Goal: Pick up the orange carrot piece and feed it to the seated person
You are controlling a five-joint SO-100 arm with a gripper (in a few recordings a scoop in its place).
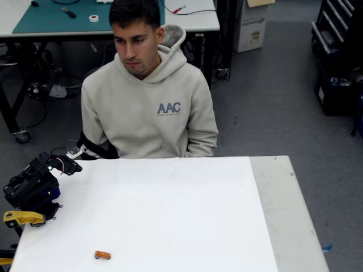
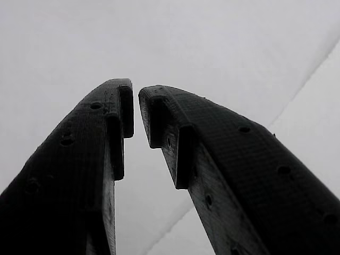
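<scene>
The orange carrot piece (image 1: 102, 255) lies on the white table (image 1: 170, 209) near its front edge, left of the middle. The seated person (image 1: 148, 107), in a beige hoodie, sits behind the far edge of the table and looks down to the left. My black arm is folded at the table's left edge, well back from the carrot. The gripper (image 1: 70, 165) points right, near the far left corner. In the wrist view the gripper (image 2: 135, 98) shows two black fingers nearly touching at the tips, nothing between them, over bare white table.
A yellow clamp (image 1: 22, 218) holds the arm's base at the left edge. A grey strip of table (image 1: 278, 198) runs along the right side. Behind the person stands a workbench (image 1: 57, 20) with a green mat and small tools.
</scene>
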